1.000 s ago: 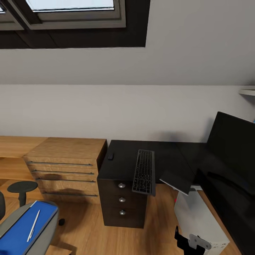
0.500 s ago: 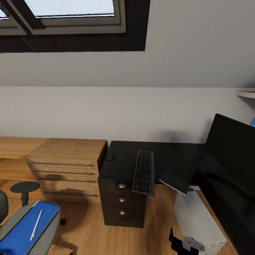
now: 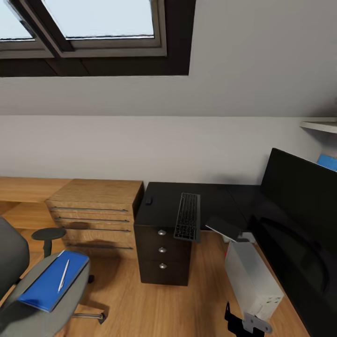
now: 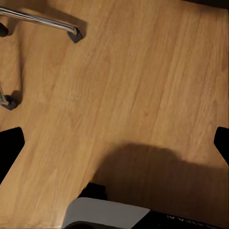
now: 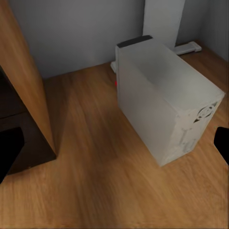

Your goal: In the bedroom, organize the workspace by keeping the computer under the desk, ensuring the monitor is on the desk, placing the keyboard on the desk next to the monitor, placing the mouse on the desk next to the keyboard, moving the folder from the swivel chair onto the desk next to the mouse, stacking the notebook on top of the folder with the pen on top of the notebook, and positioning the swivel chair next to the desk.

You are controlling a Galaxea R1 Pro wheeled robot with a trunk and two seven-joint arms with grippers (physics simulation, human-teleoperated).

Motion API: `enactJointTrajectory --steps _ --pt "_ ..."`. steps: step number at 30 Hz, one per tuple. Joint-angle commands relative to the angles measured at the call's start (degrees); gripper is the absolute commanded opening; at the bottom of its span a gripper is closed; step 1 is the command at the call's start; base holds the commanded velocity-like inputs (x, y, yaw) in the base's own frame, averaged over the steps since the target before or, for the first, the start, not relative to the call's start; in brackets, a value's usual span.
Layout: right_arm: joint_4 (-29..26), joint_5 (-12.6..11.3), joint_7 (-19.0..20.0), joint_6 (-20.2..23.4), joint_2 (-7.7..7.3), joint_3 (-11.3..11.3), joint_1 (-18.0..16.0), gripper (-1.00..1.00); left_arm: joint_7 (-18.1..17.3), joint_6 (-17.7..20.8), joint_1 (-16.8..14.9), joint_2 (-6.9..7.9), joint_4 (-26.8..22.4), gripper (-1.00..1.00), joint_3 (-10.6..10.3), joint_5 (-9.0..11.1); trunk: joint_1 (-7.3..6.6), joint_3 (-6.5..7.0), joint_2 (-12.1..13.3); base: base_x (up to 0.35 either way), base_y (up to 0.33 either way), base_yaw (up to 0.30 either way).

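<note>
While I back away from the tabletop (image 3: pixel 164 213), the folder (image 3: pixel 49 282) lies flat on the chair (image 3: pixel 28 304) seat at my lower left, with the pen (image 3: pixel 63 276) resting on top of it. Folder looks stiff, thin and light; I judge the best hold is a pinch on the free short edge nearest the tabletop, kept level so the pen does not roll off. Safer to lift the pen first: slim, smooth, likely to slip; take it mid-barrel. Long axes of folder and pen run roughly the same way, from near-left to far-right, toward the drawers.

Keyboard (image 3: pixel 188 216) sits on the tabletop, long axis running away from me, its near end overhanging the front edge. Mouse (image 3: pixel 149 201) is well to its left, near the corner. Notebook (image 3: pixel 224 228) pokes off the tabletop edge, tilted. Monitor (image 3: pixel 299 210) stands at right. Computer (image 3: pixel 252 278) is on the floor beneath, a bulky rigid box.

Right jaws (image 5: pixel 114 148) spread wide, holding nothing, aimed at the computer. Left jaws (image 4: pixel 114 143) likewise parted and empty, over bare floor (image 4: pixel 143 71).
</note>
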Motion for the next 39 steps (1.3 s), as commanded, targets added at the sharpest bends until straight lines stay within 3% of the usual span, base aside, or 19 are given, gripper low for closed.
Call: enactJointTrajectory --steps 1,12,18,25,30,34,39 --pt "0.0 -0.3 -0.3 -0.2 0.0 0.4 0.0 1.0 0.4 -0.4 -0.1 0.05 0.0 1.0 -0.4 0.6 -0.26 0.11 0.4 -0.331 0.0 0.0" --pt "0.1 -0.3 -0.2 -0.2 0.13 0.5 0.0 1.0 0.1 -0.3 -0.1 0.09 0.7 1.0 -0.2 0.8 -2.67 2.09 4.8 -0.11 0.0 0.0" --pt "2.5 -0.2 -0.2 -0.6 1.91 0.4 0.0 1.0 0.0 -0.4 -0.1 -0.01 1.5 1.0 -0.2 0.7 -3.99 3.17 7.2 -0.005 0.0 0.0" --pt "2.9 -0.1 -0.2 -0.8 2.16 0.3 0.0 1.0 0.0 -0.5 -0.1 -0.1 1.7 1.0 -0.2 0.7 -5.53 4.42 10.0 0.0 0.0 0.0" --pt "3.3 -0.2 -0.2 -5.7 2.28 0.3 0.0 1.0 0.0 -0.8 -0.1 -0.09 1.7 1.0 -0.2 0.6 -6.63 5.32 12.0 0.0 0.0 0.0" --pt "4.5 -0.3 -0.2 -11.2 2.26 0.3 0.0 1.0 0.1 -3.3 -0.1 -0.04 1.7 1.0 -0.2 0.5 -7.51 6.04 13.6 0.0 0.0 0.0" --pt "5.5 -0.2 -0.2 -13.0 2.35 0.3 0.0 1.0 0.4 -5.3 -0.1 -0.03 1.7 1.0 -0.2 0.5 -8.6 6.94 15.6 0.0 0.0 0.0"
